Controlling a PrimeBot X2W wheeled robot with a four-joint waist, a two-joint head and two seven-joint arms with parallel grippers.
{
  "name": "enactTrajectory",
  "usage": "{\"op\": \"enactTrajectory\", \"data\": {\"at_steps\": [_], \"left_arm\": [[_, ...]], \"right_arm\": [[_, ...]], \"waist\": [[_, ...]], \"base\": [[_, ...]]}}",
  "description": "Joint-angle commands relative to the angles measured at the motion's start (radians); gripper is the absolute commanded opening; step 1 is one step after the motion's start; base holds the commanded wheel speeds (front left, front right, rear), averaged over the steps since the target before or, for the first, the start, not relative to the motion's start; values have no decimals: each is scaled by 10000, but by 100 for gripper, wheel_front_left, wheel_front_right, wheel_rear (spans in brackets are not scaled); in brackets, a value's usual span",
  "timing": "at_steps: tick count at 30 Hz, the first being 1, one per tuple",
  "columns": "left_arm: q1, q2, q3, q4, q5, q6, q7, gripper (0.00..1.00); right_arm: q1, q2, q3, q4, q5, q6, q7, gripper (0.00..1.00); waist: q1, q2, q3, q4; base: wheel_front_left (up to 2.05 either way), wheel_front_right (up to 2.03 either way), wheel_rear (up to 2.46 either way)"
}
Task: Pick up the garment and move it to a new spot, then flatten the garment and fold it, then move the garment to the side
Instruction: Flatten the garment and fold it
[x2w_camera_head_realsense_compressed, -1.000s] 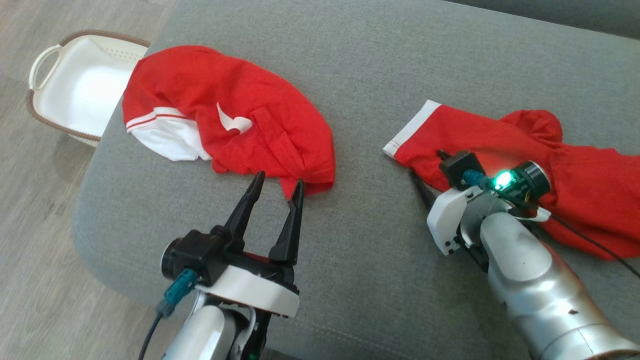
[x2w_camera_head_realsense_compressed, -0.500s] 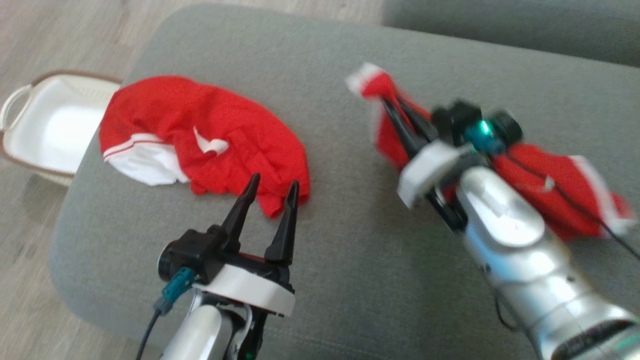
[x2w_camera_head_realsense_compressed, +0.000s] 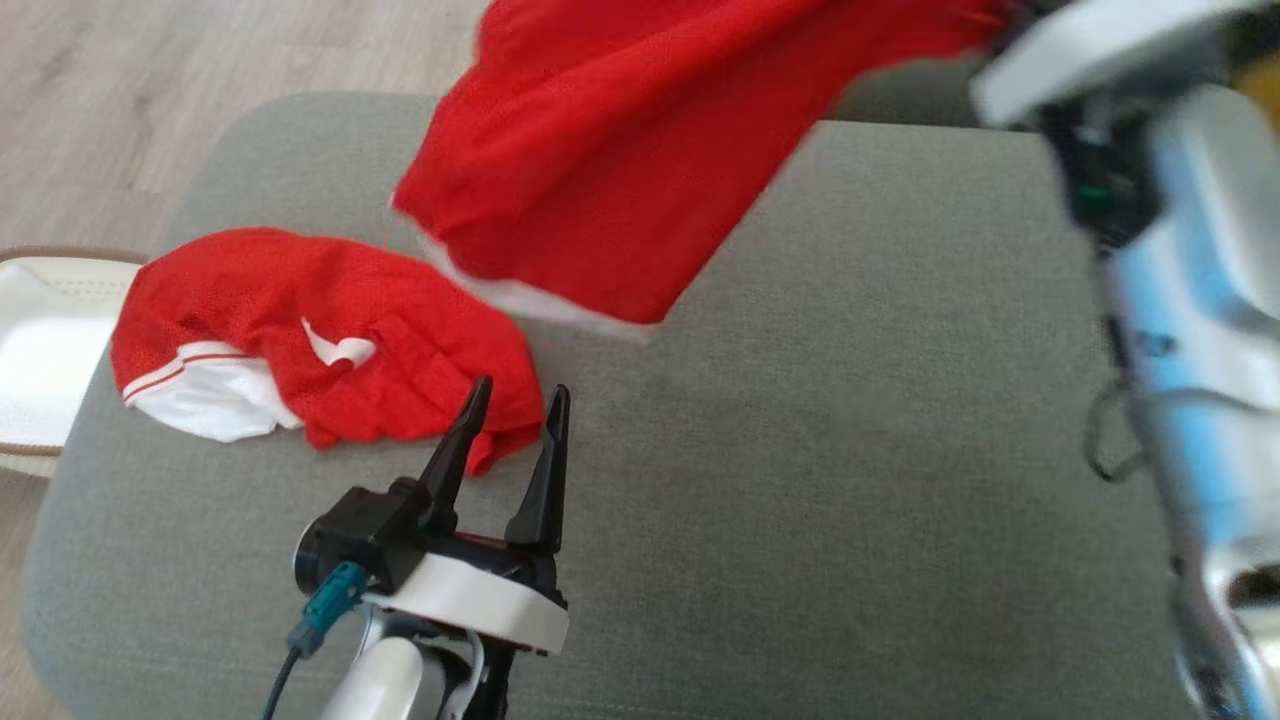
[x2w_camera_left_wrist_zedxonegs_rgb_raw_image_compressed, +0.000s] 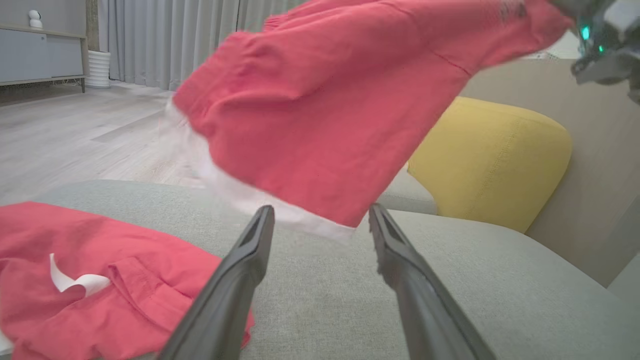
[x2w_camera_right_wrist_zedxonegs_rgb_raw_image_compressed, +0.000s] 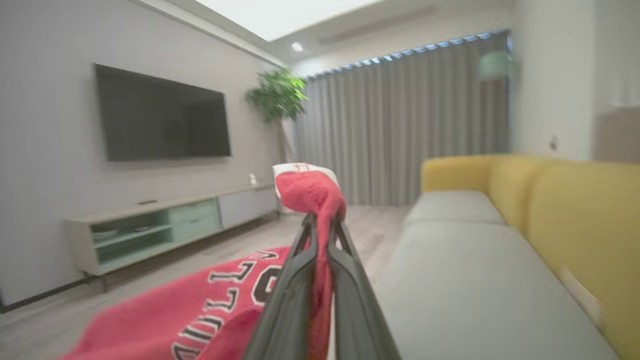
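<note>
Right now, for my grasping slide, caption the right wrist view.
Right gripper shut on a red garment, held above the grey sofa, its lettered cloth trailing below.

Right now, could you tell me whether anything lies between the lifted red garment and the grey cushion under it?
Nothing visible does. The red mesh garment, pinched in the right gripper, hangs over bare grey sofa cushion; the crumpled red-and-white garment lies on it, further left.

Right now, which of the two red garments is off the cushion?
The hanging garment, pinched in the right gripper, is clear above the grey cushion; the crumpled garment lies on it by the left gripper.
</note>
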Motion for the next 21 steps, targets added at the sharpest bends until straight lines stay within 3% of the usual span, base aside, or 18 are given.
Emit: {"op": "enactTrajectory", "data": {"at_steps": [1, 6, 11, 12, 13, 17, 21], "left_arm": [[-252, -26, 313, -398, 105, -84, -53, 100], [-343, -26, 315, -422, 140, -121, -53, 100], [-528, -26, 271, -373, 210, -196, -53, 100], [-572, -26, 253, -363, 210, -204, -53, 100], [-612, -26, 240, -357, 209, -207, -53, 100], [-692, -26, 229, -318, 216, -189, -53, 100], [-667, -26, 266, -238, 224, -168, -53, 100]], "right_arm": [[482, -201, -455, -123, -165, -9, 329, 0], [1560, -962, -1502, 381, -741, -9, 743, 0], [2247, -1594, -2753, 1655, -1586, -9, 503, 0], [2247, -1715, -2917, 1902, -1901, -9, 328, 70], [2208, -1766, -3089, 2118, -2162, -9, 137, 100], [1939, -1594, -3621, 2670, -2716, -9, -547, 100], [1764, -1276, -3534, 2773, -3053, -9, -1065, 100]], "waist": [[0, 0, 145, -76], [0, 0, 423, -155], [0, 0, 725, -159], [0, 0, 764, -146], [0, 0, 804, -140], [0, 0, 840, -155], [0, 0, 723, -275]], "base": [[0, 0, 0], [0, 0, 0], [0, 0, 0], [0, 0, 0], [0, 0, 0], [0, 0, 0], [0, 0, 0]]}}
